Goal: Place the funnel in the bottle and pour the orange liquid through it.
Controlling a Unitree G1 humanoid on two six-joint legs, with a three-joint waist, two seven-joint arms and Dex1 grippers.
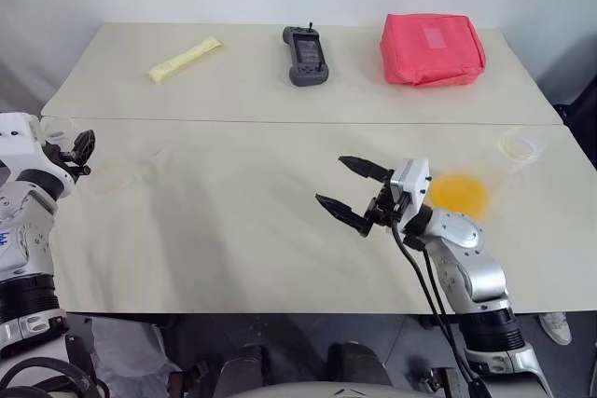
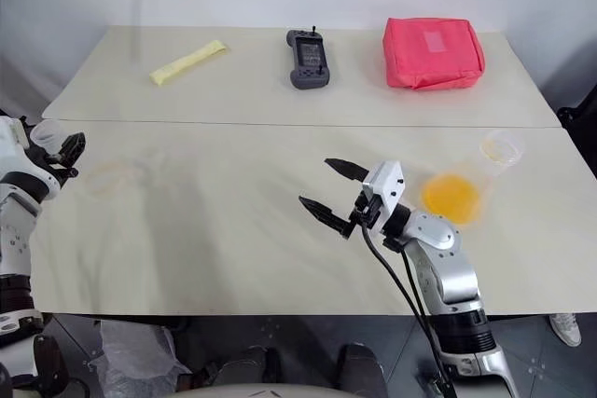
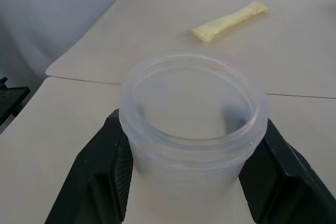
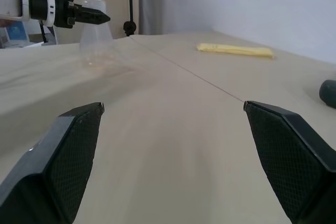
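Note:
The clear bottle [image 3: 191, 129] stands at the table's far left, its base [image 1: 112, 177] on the cloth and its rim [image 1: 56, 128] up by my left gripper [image 1: 79, 151]. The black fingers [image 3: 100, 182] press on both sides of the neck. A faint see-through shape, apparently the funnel [image 1: 153, 161], lies just right of the base. The orange liquid [image 1: 459, 193] sits in a clear beaker [image 1: 519, 145] at the right. My right gripper [image 1: 329, 180] hovers open and empty over the table's middle, left of the beaker, pointing toward the bottle [image 4: 97, 32].
On the far half of the table lie a yellow packet [image 1: 185, 59], a black handheld device [image 1: 305, 55] and a red pouch [image 1: 431, 48]. A seam [image 1: 298, 121] runs across the table. The front edge [image 1: 280, 309] is close to me.

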